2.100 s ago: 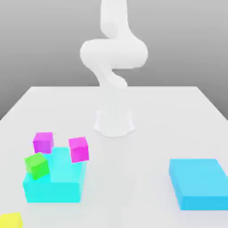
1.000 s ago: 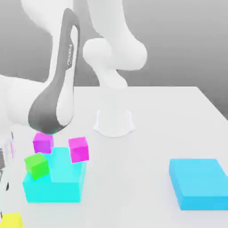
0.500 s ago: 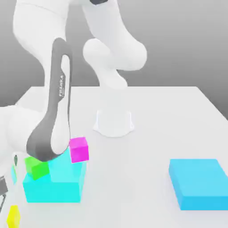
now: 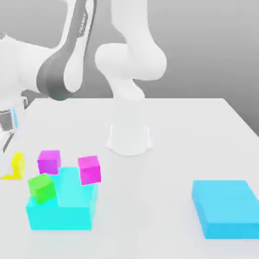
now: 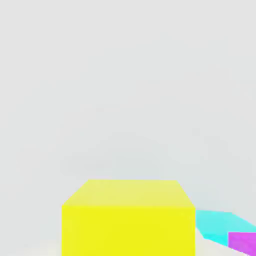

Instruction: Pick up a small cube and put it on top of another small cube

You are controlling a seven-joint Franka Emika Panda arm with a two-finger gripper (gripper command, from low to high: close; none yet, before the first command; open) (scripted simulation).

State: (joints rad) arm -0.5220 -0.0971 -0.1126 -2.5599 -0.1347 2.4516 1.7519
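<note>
The fingers are closed on the yellow cube [image 4: 17,163], which hangs above the worktop [image 4: 167,126] at the exterior view's left edge, just left of the far magenta cube [image 4: 49,161]. In the hand view the yellow cube [image 5: 128,220] sits square and close under the camera, with a sliver of the cyan block [image 5: 215,225] and a magenta corner beyond it.

The likely targets are crowded. The far magenta cube, the near magenta cube [image 4: 89,169] and the green cube [image 4: 41,187] all perch on or against the stepped cyan block [image 4: 63,207], and the last two look tilted. Setting the yellow cube on a tilted face would probably let it slide off. A low approach could clip a neighbour and knock it from the block. Releasing off-centre, or from too high, would risk the cube tipping over the edge.
</note>
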